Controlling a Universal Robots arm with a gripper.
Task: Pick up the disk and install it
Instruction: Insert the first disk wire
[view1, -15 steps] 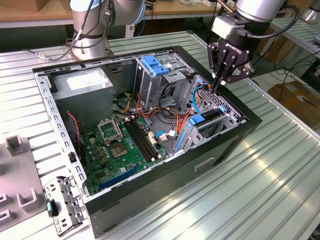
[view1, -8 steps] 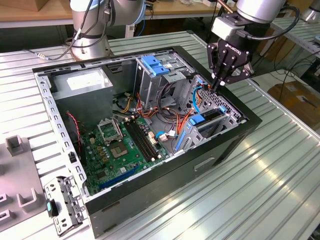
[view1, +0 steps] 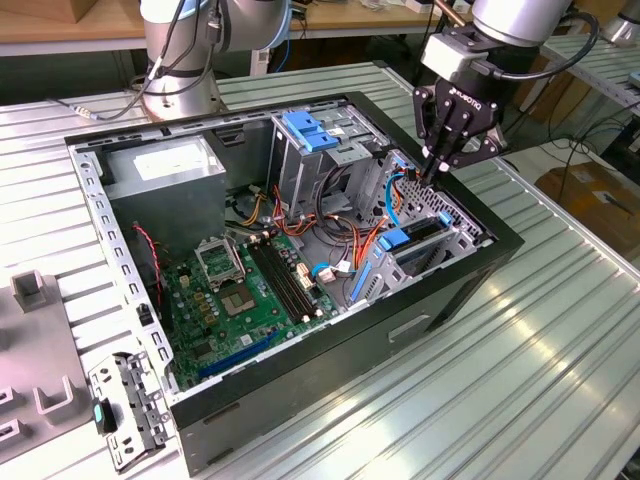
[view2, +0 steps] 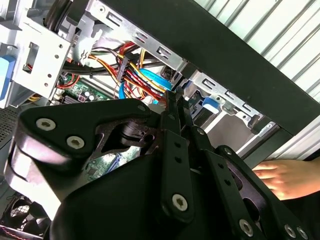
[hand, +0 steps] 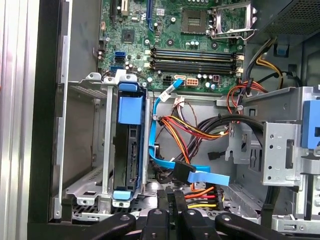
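Fingers of the gripper (view1: 440, 168) are nearly closed, most likely with something thin between them; in both wrist views the two black fingertips (hand: 170, 200) are close together. In the exterior view the gripper hangs over the far corner of the open computer case (view1: 120, 260), its tips just above the drive bay (view1: 440, 240) at the exterior view's right.

The disk (hand: 131, 145) already sits on edge inside that bay, held between two metal rails, with its blue frame showing at both ends and the dark metal body between them. The gripper is just beside it and not touching it.

Judging by its build, the disk is stiff, fairly heavy for its size and easily harmed by a knock. The smooth metal faces would likely slip; the blue plastic frame along its edges looks the safer place to hold or press.

A flat blue cable (hand: 165, 150) and a bundle of orange and yellow wires (hand: 195, 130) lie just beside the bay. A person's hand (view2: 287, 177) rests near the outside of the case in the second wrist view.
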